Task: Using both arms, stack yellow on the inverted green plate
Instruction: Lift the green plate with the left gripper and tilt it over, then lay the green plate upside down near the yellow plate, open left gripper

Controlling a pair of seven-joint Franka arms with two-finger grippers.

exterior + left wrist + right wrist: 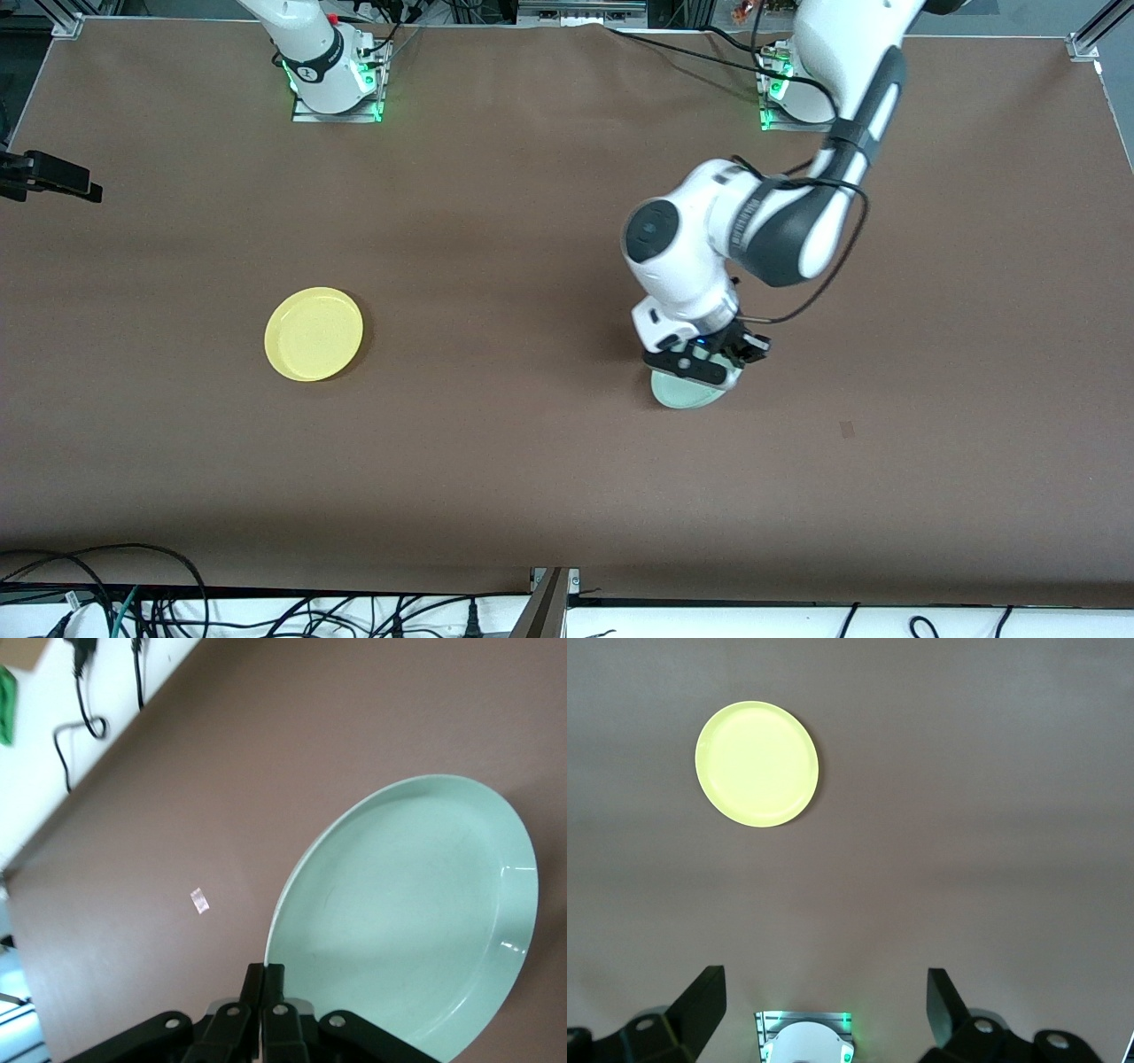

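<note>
The pale green plate (687,394) (416,921) is near the table's middle, toward the left arm's end. My left gripper (702,361) (265,970) is shut on its rim. The plate looks tilted, with its hollow side facing the wrist camera. Most of it is hidden under the hand in the front view. The yellow plate (314,333) (757,763) lies flat, rim up, toward the right arm's end. My right gripper (828,1005) is open and holds nothing. It hangs high above the right arm's end of the table, well away from the yellow plate, and shows only in part in the front view.
A small pale mark (847,429) (200,900) is on the brown table beside the green plate. My black right gripper juts in at the right arm's end. Cables (133,602) run along the edge nearest the front camera. The arm bases (335,84) stand at the top edge.
</note>
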